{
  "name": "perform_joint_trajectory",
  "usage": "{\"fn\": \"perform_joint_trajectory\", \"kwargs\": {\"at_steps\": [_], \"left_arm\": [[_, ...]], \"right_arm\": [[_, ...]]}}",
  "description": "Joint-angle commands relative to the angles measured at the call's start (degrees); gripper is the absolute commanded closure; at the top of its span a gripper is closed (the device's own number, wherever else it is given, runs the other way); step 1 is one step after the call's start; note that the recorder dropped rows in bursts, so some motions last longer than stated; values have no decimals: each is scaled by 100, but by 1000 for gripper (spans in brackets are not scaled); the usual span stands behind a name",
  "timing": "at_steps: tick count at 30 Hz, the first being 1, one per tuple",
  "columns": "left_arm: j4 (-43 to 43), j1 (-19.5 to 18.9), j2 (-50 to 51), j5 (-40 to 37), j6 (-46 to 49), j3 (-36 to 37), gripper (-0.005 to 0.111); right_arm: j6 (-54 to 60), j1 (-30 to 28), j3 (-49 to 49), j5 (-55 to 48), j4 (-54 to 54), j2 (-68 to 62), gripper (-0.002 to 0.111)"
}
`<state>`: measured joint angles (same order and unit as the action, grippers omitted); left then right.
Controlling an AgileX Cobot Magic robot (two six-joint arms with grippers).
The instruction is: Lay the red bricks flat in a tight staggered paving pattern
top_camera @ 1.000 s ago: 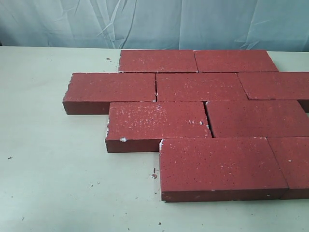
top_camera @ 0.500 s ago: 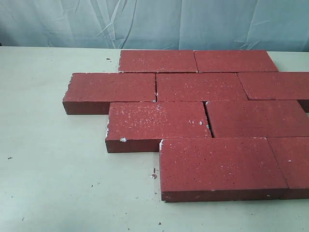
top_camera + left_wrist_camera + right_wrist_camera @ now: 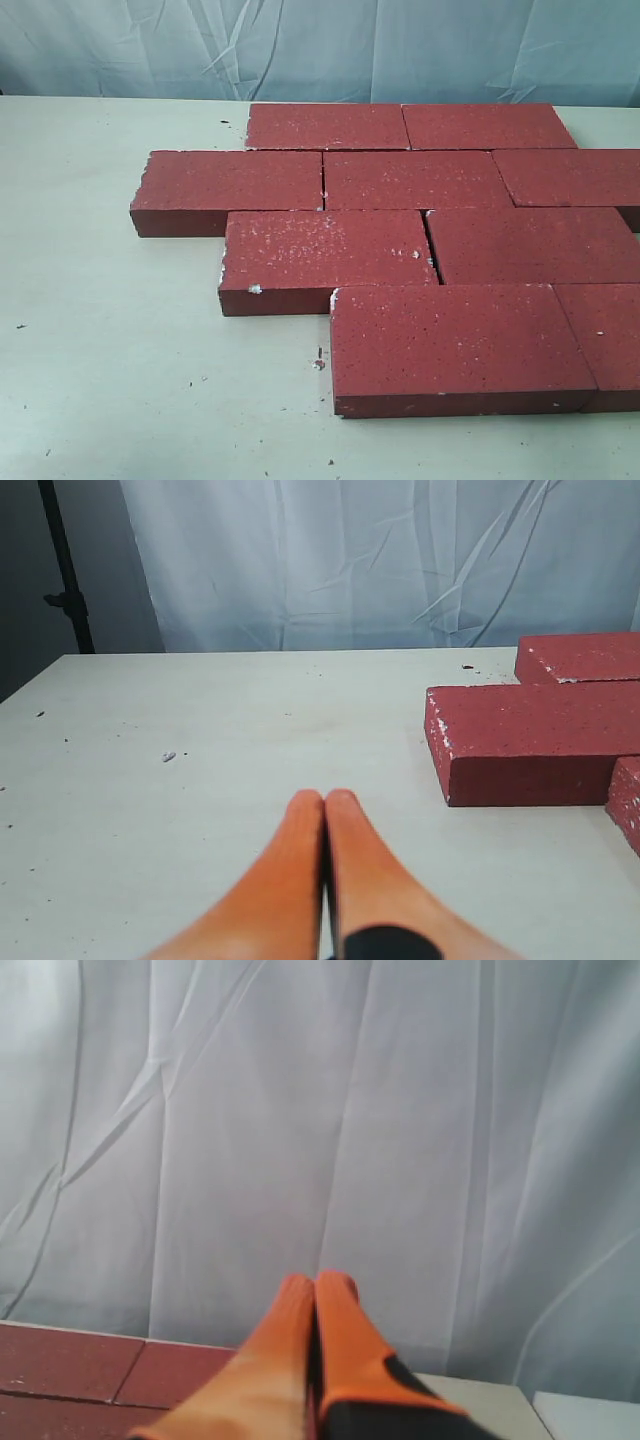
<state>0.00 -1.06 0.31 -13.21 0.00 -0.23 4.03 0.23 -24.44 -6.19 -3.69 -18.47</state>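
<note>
Several dark-red bricks (image 3: 420, 180) lie flat on the table in four staggered rows, edges touching; the nearest full one (image 3: 455, 345) is at the front right. A narrow gap shows between the two bricks of the third row (image 3: 430, 250). Neither gripper appears in the exterior view. In the left wrist view my left gripper (image 3: 324, 798) is shut and empty over bare table, with brick ends (image 3: 530, 742) off to one side. In the right wrist view my right gripper (image 3: 316, 1282) is shut and empty, raised toward the curtain, with bricks (image 3: 70, 1360) below it.
A pale cloth curtain (image 3: 320, 50) hangs behind the table. Small crumbs and chips (image 3: 318, 362) dot the pale table top (image 3: 110, 350). A dark stand pole (image 3: 68, 580) rises at the table's far corner in the left wrist view.
</note>
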Motion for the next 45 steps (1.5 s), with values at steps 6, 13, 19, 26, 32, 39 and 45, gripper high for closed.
{"fn": "perform_joint_trajectory", "kwargs": {"at_steps": [6, 13, 19, 26, 32, 39, 45], "left_arm": [[-36, -6, -31, -9, 0, 23, 107], [-36, -6, -31, -9, 0, 23, 107], [-36, -6, -31, -9, 0, 23, 107], [-36, -6, -31, -9, 0, 23, 107], [-36, -6, -31, -9, 0, 23, 107], [-36, -6, -31, -9, 0, 23, 107], [-36, -6, -31, -9, 0, 23, 107]], "right_arm": [[-14, -306, 759, -530, 75, 760, 109], [-14, -306, 768, -639, 75, 760, 109], [-769, -306, 888, -668, -119, 922, 109], [-736, -306, 1509, -704, -225, 1560, 109], [-662, -306, 2108, -678, -41, 1847, 109], [-403, -306, 2444, -506, 50, 1847, 109], [-403, -291, 2444, -992, 85, 1847, 109]]}}
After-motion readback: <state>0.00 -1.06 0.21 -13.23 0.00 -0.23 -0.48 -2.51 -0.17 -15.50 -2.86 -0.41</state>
